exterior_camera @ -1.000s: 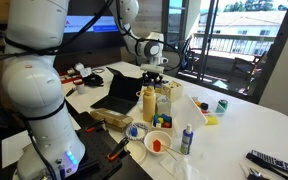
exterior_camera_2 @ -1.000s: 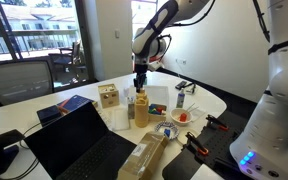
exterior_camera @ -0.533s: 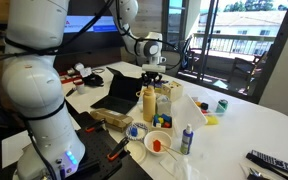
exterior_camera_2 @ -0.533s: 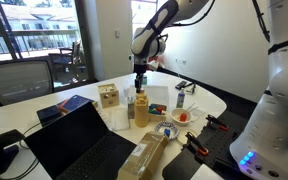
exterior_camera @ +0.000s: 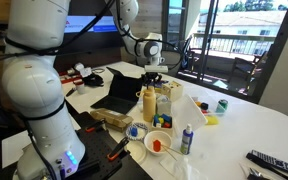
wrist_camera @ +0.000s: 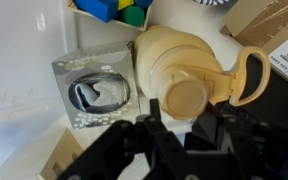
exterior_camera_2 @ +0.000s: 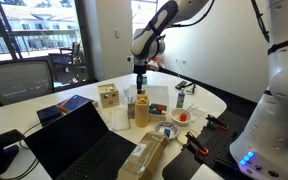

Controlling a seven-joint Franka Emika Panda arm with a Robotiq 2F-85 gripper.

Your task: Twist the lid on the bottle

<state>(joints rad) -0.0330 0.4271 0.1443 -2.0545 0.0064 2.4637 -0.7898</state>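
Pincer [wrist_camera: 174,135] directly above the bottle [wrist_camera: 184,70]: smooth cream plastic, round domed lid [wrist_camera: 184,97], curved loop handle [wrist_camera: 246,75]. Black fingers blurred at the frame bottom, straddling the lid; can't tell if pinching. Bottle upright on white table [exterior_camera: 254,125], beside grey square tissue box and black laptop [exterior_camera: 114,90].

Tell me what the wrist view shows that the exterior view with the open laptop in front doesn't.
Only the wrist view shows the top of the yellow bottle's lid. Only the exterior view shows the arm above. Both show the yellow bottle with the gripper just over it.
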